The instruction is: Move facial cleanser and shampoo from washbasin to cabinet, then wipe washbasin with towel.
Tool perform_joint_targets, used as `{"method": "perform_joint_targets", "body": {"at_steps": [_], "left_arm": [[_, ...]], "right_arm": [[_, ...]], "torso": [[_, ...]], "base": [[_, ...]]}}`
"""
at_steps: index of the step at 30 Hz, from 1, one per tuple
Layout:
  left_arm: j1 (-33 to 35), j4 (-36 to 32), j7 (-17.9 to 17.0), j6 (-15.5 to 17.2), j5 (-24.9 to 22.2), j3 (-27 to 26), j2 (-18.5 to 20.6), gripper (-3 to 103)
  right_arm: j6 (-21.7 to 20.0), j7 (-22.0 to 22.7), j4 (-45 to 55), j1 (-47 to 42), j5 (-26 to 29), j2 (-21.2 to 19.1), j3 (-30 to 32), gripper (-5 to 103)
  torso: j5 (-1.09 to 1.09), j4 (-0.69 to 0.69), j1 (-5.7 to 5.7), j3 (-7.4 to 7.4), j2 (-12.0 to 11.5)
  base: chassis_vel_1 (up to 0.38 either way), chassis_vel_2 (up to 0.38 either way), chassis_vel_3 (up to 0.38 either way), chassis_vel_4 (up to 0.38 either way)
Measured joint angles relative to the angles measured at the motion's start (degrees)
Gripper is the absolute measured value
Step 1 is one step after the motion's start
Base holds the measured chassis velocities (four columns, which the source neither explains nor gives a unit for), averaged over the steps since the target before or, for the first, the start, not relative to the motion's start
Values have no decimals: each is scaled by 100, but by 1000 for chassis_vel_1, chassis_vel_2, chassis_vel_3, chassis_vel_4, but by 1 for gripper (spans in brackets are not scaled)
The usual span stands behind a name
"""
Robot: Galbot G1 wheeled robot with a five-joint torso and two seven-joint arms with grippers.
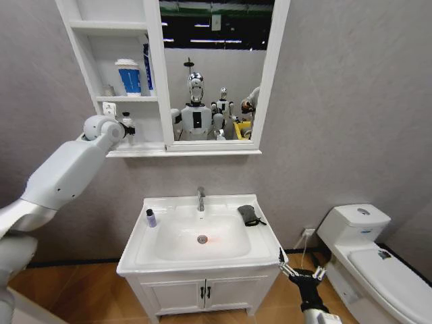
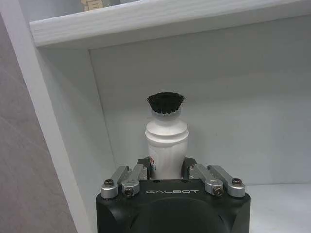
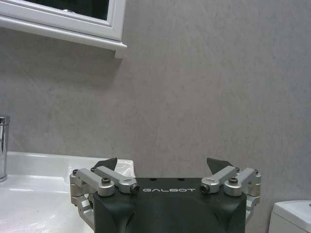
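Your cabinet [image 1: 155,81] fills the space ahead of the left gripper [image 2: 167,171], which is reached into the lowest shelf so the bottle can go down upright. The basin [image 1: 202,260] sits well below it, just left of your right gripper [image 1: 302,273], which hangs low with its jaws spread wide and empty, parked. The towel [image 1: 248,214] lies on the basin's back rim, the small dark bottle [image 1: 151,218] opposite. Left fingers are opening around the white brush-topped bottle [image 2: 166,145], right in front of the palm.

Glossy ceramic washbasin [image 1: 266,251], chrome faucet [image 1: 200,198]
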Motion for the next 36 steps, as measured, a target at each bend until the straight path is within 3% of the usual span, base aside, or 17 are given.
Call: {"method": "perform_joint_targets", "body": {"at_steps": [1,7,10,11,12,15,17,18,22,24,26,27,28,29,32,33,36], "left_arm": [[0,0,0,0,0,0,0,30],[106,15,-42,-5,-45,-68,-35,57],[133,-26,-42,-5,-53,-91,-24,63],[186,-115,-66,-6,-76,-133,21,74],[186,-115,-66,-6,-76,-133,21,74],[307,-390,-95,-6,-122,-204,207,79],[616,-915,-90,-7,-72,-449,573,95],[616,-915,-90,-7,-72,-449,573,95],[1505,-1745,215,-74,413,-1129,1169,100],[2594,-2570,456,-313,506,-1824,1680,100],[2895,-2774,558,-449,541,-1968,1808,100],[3435,-3074,718,-803,596,-2179,1968,100],[3675,-3171,784,-1005,603,-2233,1970,100],[3675,-3171,784,-1005,603,-2233,1970,100],[4502,-3297,924,-1943,967,-2275,1622,100],[4502,-3297,924,-1943,967,-2275,1622,100],[5535,-3266,971,-2540,1855,-2337,1299,100]], "right_arm": [[0,0,0,0,0,0,0,100],[8,1,-33,4,44,-20,5,100],[12,0,-35,-1,62,-24,5,100],[12,0,-35,-2,79,-36,6,100],[12,0,-35,-2,79,-36,6,100],[9,0,-29,9,94,-58,4,100],[-23,9,-20,40,103,-80,-9,100],[-23,9,-20,40,103,-80,-9,100],[-67,29,-15,58,105,-87,-56,100],[-82,34,-13,57,94,-94,-105,100],[-84,36,-18,59,86,-96,-117,100],[-88,40,-23,55,53,-85,-137,100],[-87,47,-18,34,27,-58,-134,100],[-87,47,-18,34,27,-58,-134,100],[-66,114,106,-101,-75,105,-98,100],[-66,114,106,-101,-75,105,-98,100],[-59,146,183,-128,-100,128,-91,100]], "torso": [[0,0,0,0,0],[0,0,0,0,0],[0,0,0,0,0],[0,-2,0,0,0],[0,-2,0,0,0],[0,-1,0,0,0],[0,-2,0,0,0],[0,-2,0,0,0],[1,0,-1,-1,1],[-4,2,-1,-1,1],[-2,3,-2,-1,1],[4,4,-2,-1,1],[3,5,-2,-2,2],[3,5,-2,-2,2],[-1,-6,-2,-1,1],[-1,-6,-2,-1,1],[0,-1,0,0,1]], "base": [[0,0,0,0],[0,0,0,0],[0,0,0,0],[0,0,0,0],[0,0,0,0],[0,0,0,0],[0,0,0,0],[0,0,0,0],[0,0,0,0],[0,0,0,0],[0,0,0,0],[0,0,0,0],[0,0,0,0],[0,0,0,0],[0,0,0,0],[0,0,0,0],[0,0,0,0]]}}
